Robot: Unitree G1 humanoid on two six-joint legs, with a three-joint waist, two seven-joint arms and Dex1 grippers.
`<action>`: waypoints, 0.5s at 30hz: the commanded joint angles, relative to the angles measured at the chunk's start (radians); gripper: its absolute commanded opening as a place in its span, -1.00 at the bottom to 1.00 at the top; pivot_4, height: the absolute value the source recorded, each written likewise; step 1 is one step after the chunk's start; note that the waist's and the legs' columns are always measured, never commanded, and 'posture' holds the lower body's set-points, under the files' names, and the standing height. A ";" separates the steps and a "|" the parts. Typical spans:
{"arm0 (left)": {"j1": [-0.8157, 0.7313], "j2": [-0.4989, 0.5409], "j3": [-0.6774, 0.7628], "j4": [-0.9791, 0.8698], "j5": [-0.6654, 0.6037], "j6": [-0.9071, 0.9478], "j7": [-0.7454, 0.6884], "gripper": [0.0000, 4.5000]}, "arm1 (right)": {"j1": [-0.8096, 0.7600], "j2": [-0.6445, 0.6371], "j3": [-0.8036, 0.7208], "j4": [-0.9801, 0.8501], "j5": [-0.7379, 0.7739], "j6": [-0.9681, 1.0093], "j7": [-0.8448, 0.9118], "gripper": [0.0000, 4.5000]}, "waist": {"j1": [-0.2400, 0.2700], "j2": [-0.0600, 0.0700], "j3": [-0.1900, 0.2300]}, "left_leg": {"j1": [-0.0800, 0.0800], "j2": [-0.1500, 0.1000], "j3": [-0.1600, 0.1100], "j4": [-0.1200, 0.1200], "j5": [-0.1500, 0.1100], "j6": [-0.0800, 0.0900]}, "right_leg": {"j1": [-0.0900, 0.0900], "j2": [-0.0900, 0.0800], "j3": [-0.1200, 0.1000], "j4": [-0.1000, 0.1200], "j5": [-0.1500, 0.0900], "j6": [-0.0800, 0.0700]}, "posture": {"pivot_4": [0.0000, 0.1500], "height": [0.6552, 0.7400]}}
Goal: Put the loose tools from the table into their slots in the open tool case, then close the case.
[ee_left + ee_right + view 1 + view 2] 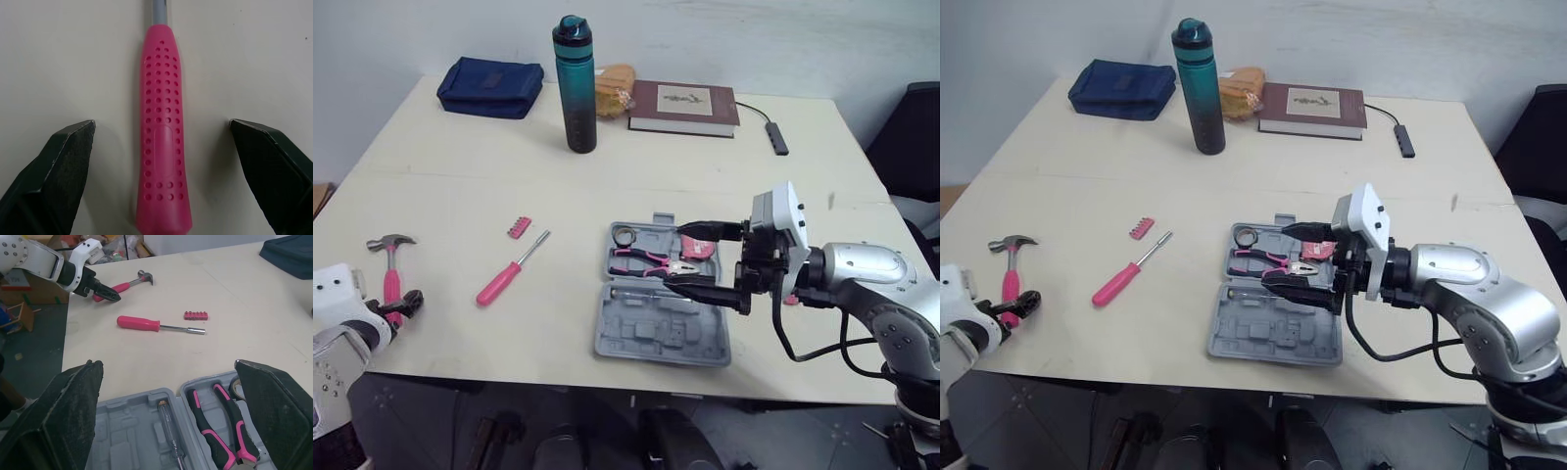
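Hammer (389, 266) lies near the counter's (460, 176) left edge, head away from the robot. The butt of its pink handle runs lengthwise between the left fingers (58, 166), which are spread wide on either side, touching nothing and holding nothing. The right fingers (63, 416), equally wide and empty, hover over the case (656, 338), well apart from the hammer, so the left arm is nearer.

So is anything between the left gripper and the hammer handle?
Nothing visible. The left gripper is open, its fingers flanking the pink hammer handle, with only bare table in the gaps.
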 commanded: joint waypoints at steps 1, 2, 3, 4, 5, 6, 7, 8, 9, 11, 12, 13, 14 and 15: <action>-0.004 0.016 -0.037 0.029 0.017 0.004 -0.035 0.97 | 0.010 -0.005 -0.039 -0.046 0.023 -0.001 -0.012 1.00 | 0.001 0.000 0.000 | 0.000 0.000 0.000 0.000 0.000 0.000 | 0.000 0.000 0.000 0.000 0.000 0.000 | 1.00 0.95; -0.009 0.018 -0.044 0.035 0.024 -0.003 -0.039 0.97 | 0.012 -0.006 -0.039 -0.046 0.023 -0.001 -0.013 1.00 | 0.001 0.000 0.000 | 0.000 0.000 0.000 0.000 0.000 0.000 | 0.000 0.000 0.000 0.001 0.000 0.000 | 1.00 0.95; -0.020 0.020 -0.048 0.046 0.028 -0.004 -0.042 0.97 | 0.013 -0.007 -0.039 -0.047 0.023 -0.002 -0.014 1.00 | 0.001 0.000 0.000 | 0.000 0.000 0.000 0.000 0.000 0.000 | 0.000 0.000 0.000 0.001 0.000 0.000 | 1.00 0.95; -0.030 0.024 -0.053 0.056 0.032 -0.002 -0.045 0.97 | 0.011 -0.007 -0.039 -0.047 0.023 -0.001 -0.016 1.00 | 0.002 0.000 0.000 | 0.001 -0.001 0.000 0.000 0.001 0.000 | 0.000 -0.001 0.000 0.002 0.000 0.000 | 1.00 0.95; -0.038 0.026 -0.057 0.064 0.035 0.000 -0.048 0.97 | 0.009 -0.007 -0.038 -0.048 0.023 0.000 -0.019 1.00 | 0.004 0.000 0.000 | 0.001 -0.001 0.000 0.001 0.001 0.000 | 0.000 -0.001 0.000 0.003 0.000 0.000 | 1.00 0.95; -0.045 0.027 -0.061 0.069 0.037 0.004 -0.050 0.97 | 0.007 -0.007 -0.039 -0.048 0.025 0.000 -0.020 1.00 | 0.005 0.000 0.000 | 0.001 -0.001 0.000 0.001 0.001 0.000 | 0.000 -0.001 0.000 0.004 0.000 0.000 | 1.00 0.95; -0.048 0.027 -0.064 0.071 0.040 0.008 -0.053 0.97 | 0.006 -0.007 -0.040 -0.049 0.026 0.001 -0.023 1.00 | 0.005 0.000 0.000 | 0.001 -0.001 -0.001 0.001 0.002 0.000 | 0.000 -0.001 0.000 0.005 0.000 0.000 | 1.00 0.95; -0.049 0.027 -0.066 0.072 0.043 0.011 -0.055 0.97 | 0.006 -0.006 -0.041 -0.050 0.027 0.001 -0.024 1.00 | 0.004 0.000 0.000 | 0.002 -0.002 -0.001 0.001 0.002 0.000 | 0.000 -0.001 0.000 0.005 0.000 0.000 | 1.00 0.95; -0.051 0.026 -0.067 0.072 0.044 0.012 -0.057 0.97 | 0.006 -0.006 -0.040 -0.050 0.026 0.000 -0.025 1.00 | 0.004 0.000 0.000 | 0.002 -0.002 -0.001 0.001 0.002 0.000 | 0.000 -0.002 0.000 0.005 0.000 0.000 | 1.00 0.95; -0.053 0.025 -0.069 0.075 0.046 0.013 -0.063 0.97 | 0.009 -0.007 -0.039 -0.053 0.026 -0.001 -0.029 1.00 | 0.005 0.000 0.000 | 0.002 -0.002 -0.001 0.001 0.002 0.000 | 0.000 -0.002 0.000 0.006 0.000 0.000 | 1.00 0.95; -0.055 0.022 -0.068 0.076 0.048 0.013 -0.064 0.86 | 0.010 -0.007 -0.039 -0.054 0.026 -0.002 -0.030 1.00 | 0.005 0.000 0.000 | 0.002 -0.002 -0.001 0.001 0.002 0.000 | 0.000 -0.002 0.000 0.006 0.000 0.000 | 1.00 0.95; -0.057 0.021 -0.066 0.077 0.049 0.013 -0.064 0.73 | 0.011 -0.008 -0.039 -0.055 0.027 -0.002 -0.031 1.00 | 0.005 0.000 0.000 | 0.002 -0.002 -0.001 0.000 0.002 0.000 | 0.000 -0.002 0.000 0.006 0.000 0.000 | 1.00 0.95; -0.059 0.019 -0.065 0.078 0.051 0.013 -0.064 0.62 | 0.011 -0.009 -0.040 -0.055 0.027 -0.002 -0.031 1.00 | 0.005 0.000 0.000 | 0.002 -0.002 -0.001 0.000 0.003 0.000 | 0.000 -0.002 0.000 0.006 0.000 0.000 | 1.00 0.95; -0.061 0.019 -0.064 0.080 0.053 0.011 -0.065 0.43 | 0.012 -0.010 -0.040 -0.055 0.026 -0.003 -0.031 1.00 | 0.005 0.000 0.000 | 0.002 -0.002 -0.001 0.000 0.003 0.000 | 0.000 -0.002 0.000 0.006 0.000 0.000 | 1.00 0.95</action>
